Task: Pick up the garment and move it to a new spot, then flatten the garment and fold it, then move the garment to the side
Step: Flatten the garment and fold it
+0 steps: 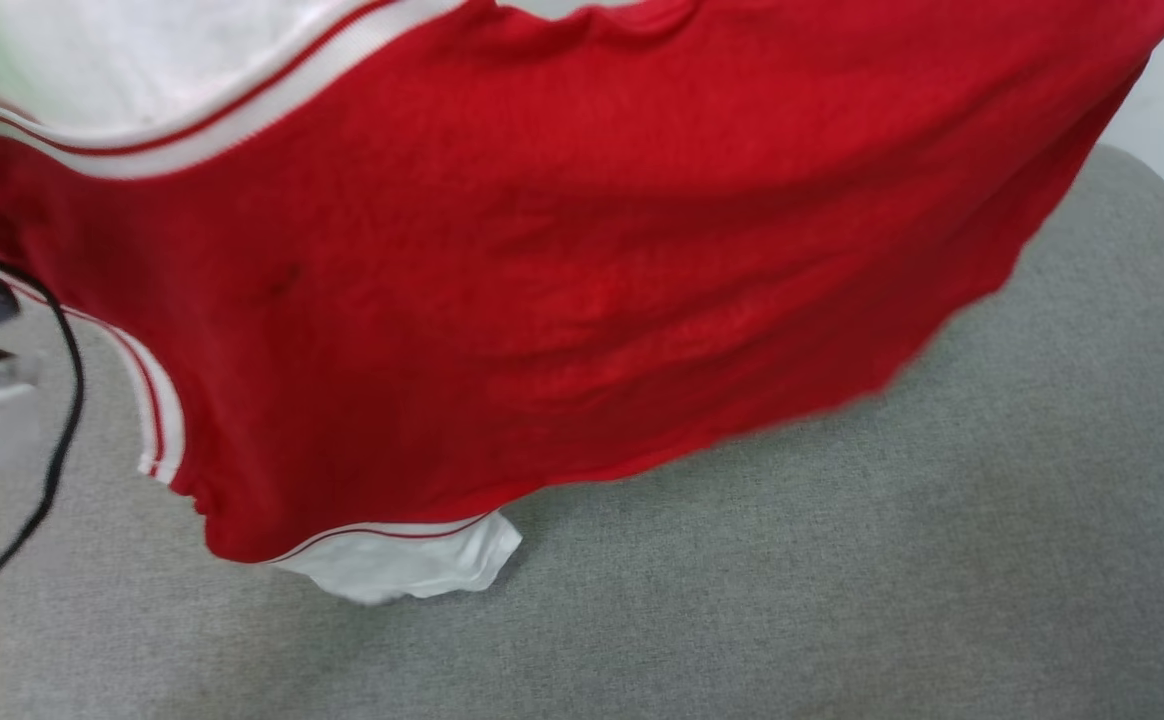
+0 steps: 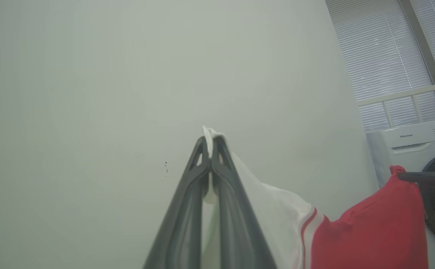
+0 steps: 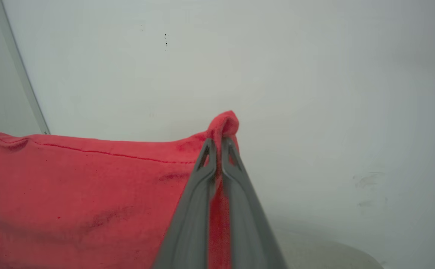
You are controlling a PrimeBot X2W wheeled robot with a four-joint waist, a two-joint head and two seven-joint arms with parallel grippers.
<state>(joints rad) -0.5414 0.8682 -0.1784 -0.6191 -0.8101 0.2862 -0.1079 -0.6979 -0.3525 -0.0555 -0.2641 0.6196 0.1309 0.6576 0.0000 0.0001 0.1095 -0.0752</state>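
The garment point(image 1: 542, 260), red with white sleeves and red-and-white striped trim, hangs stretched in the air above the grey surface point(image 1: 892, 580), its lower white sleeve point(image 1: 412, 565) brushing the cloth below. My left gripper point(image 2: 210, 144) is shut on the white sleeve point(image 2: 270, 209) of the garment, a bit of white fabric poking past its tips. My right gripper point(image 3: 218, 144) is shut on a red corner of the garment point(image 3: 71, 186). In the left wrist view the right gripper's dark fingers point(image 2: 426, 177) pinch the red fabric at the far right.
A black cable point(image 1: 57, 400) loops at the left edge beside a pale forearm. A white washing machine point(image 2: 412, 144) stands under a window with blinds point(image 2: 385, 48). A plain pale wall point(image 3: 277, 74) lies behind the raised garment.
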